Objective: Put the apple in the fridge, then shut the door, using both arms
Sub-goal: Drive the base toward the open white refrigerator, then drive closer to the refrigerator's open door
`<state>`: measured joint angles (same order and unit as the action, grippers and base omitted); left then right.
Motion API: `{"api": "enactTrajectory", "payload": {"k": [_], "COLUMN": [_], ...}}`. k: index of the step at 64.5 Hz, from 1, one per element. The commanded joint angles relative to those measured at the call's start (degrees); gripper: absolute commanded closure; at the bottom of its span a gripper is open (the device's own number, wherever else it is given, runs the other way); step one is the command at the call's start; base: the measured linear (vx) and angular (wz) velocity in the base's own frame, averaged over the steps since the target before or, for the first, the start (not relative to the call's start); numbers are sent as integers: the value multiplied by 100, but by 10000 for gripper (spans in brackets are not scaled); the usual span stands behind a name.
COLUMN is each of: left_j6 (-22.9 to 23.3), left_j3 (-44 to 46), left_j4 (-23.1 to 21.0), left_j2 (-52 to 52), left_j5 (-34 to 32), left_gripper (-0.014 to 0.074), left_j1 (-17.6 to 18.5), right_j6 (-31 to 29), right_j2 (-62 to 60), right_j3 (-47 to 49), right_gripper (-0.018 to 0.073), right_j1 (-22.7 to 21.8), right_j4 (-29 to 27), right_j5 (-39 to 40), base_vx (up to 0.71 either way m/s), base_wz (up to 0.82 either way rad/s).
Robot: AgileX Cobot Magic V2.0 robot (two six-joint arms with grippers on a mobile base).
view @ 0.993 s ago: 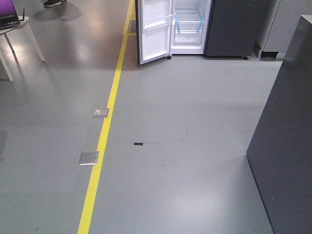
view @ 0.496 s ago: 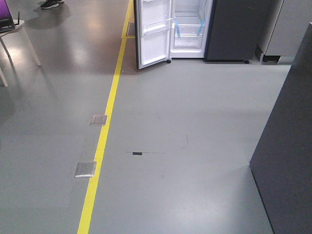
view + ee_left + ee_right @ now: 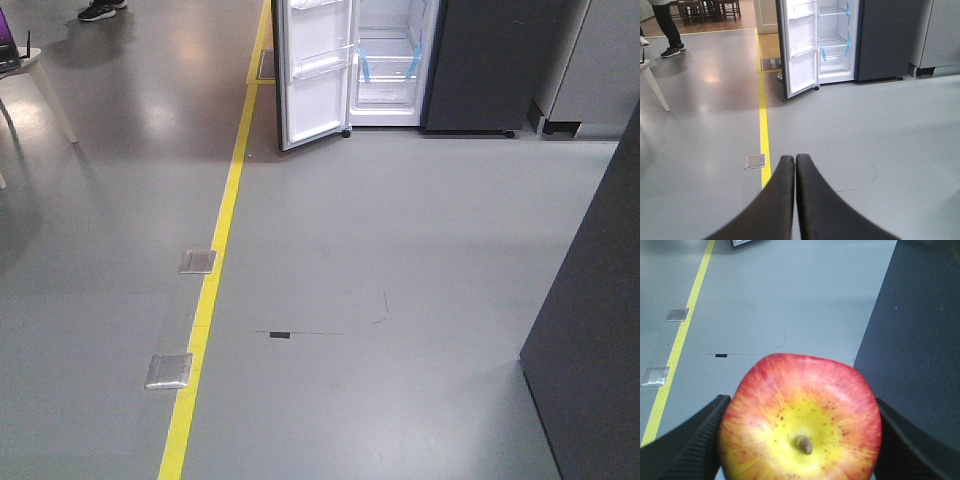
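The right gripper [image 3: 799, 437] is clamping the apple [image 3: 800, 405] across its sides, well apart from the open fridge [image 3: 390, 95]. The glossy skin is looking slippery and the flesh firm but bruisable, so moderate pressure is probably suiting it. The left gripper [image 3: 795, 162] is sitting closed and empty.

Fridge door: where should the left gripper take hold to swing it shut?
Probably the free vertical edge of the door, nearest the camera, approached from its left, dark outer side: the white inner face shows, and the hinges sit against the fridge.
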<state>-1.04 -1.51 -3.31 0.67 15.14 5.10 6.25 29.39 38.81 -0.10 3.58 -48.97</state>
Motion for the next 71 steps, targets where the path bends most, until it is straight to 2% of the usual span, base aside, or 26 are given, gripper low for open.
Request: {"api": "enactTrajectory", "payload": {"k": [1, 71], "left_j6": [39, 39], "left_j3": [-107, -107], "left_j4": [-32, -32], "left_j2": [83, 83], "left_j5": [-406, -406], "left_gripper": [601, 601], "left_j1": [30, 30], "right_j6": [-44, -44], "right_j2": [16, 16], "right_j3": [159, 159], "right_gripper": [459, 459], "right_j1": [-22, -22], "right_j4": [45, 45], "right_j5": [426, 421], "base_vx": [18, 17], "base_wz": [-2, 0]}}
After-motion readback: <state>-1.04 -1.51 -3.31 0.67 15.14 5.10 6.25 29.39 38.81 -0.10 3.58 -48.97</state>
